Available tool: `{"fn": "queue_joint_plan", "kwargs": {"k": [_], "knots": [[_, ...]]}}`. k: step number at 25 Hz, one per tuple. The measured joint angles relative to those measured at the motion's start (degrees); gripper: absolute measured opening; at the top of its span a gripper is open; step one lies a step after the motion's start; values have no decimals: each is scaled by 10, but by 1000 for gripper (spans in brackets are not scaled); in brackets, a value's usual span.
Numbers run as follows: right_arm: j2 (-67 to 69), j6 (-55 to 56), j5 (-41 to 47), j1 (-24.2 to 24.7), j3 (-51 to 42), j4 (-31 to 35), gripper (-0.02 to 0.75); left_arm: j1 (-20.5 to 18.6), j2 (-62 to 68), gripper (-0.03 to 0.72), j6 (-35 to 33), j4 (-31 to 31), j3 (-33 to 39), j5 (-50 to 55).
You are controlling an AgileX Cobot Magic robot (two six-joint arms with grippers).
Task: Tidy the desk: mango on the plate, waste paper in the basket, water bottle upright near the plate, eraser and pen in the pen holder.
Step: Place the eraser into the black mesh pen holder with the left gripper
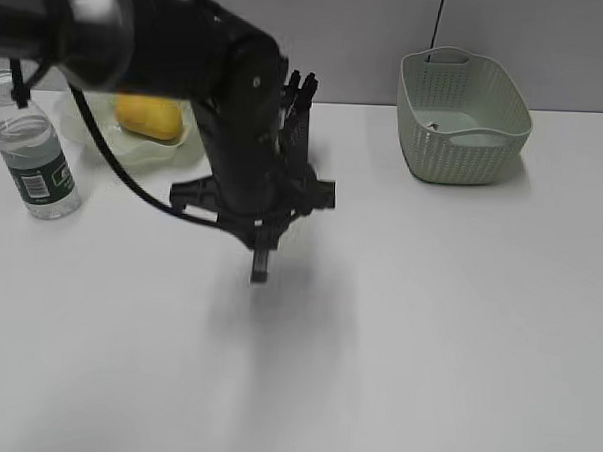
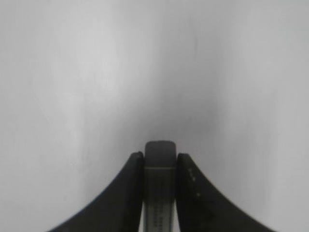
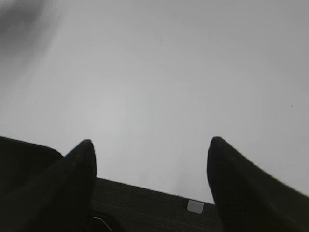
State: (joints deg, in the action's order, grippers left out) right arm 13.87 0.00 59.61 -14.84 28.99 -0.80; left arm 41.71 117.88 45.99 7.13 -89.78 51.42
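The left gripper (image 1: 261, 269) hangs just above the desk (image 1: 437, 322), near the middle of the exterior view, pointing down with its arm stretching in from the upper left. Its jaws are closed on a slim grey pen, which stands between the two dark fingers (image 2: 126, 193) in the left wrist view; its rounded end pokes out just past the fingertips, and faint print runs along its pale body. Below it that view shows only bare white desk and a soft shadow. The pen holder is mostly hidden behind the left arm; only a bit of dark mesh (image 1: 297, 136) and the tops of some black pen-like sticks peek out beside the arm's wrist, and I cannot tell what else is in it. The mango (image 1: 149, 116) lies on the plate (image 1: 105, 137) at the back left. The bottle (image 1: 34, 159) stands upright just left of the plate, near it, white cap up and green label facing the camera. The basket (image 1: 463, 118) sits at the back right, well apart from the rest; a small pale scrap (image 1: 433, 127) lies on its floor, too small to identify surely. The right gripper (image 3: 149, 159) does not show in the exterior view; its own wrist view shows its two dark fingers (image 3: 79, 169) spread wide with nothing between them, over empty white desk.
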Motion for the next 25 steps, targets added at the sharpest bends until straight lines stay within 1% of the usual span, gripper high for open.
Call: {"fn": "queue_joint_plan", "kwargs": {"k": [4,6,8,13,16,21,25], "knots": [[0,0,0,0,0,0,566,-32,-3,162,-2,31,-103,1],[0,0,0,0,0,0,566,-48,-4,162,-2,55,-139,-12],[0,0,0,0,0,0,566,-62,-4,162,-2,75,-160,-43],[0,0,0,0,0,0,566,-95,0,162,-3,96,-166,-134],[0,0,0,0,0,0,566,-105,15,163,-4,112,-167,-189],[0,0,0,0,0,0,566,-107,59,166,-4,141,-167,-259],[0,0,0,0,0,0,566,-107,90,169,-4,157,-167,-287]]}}
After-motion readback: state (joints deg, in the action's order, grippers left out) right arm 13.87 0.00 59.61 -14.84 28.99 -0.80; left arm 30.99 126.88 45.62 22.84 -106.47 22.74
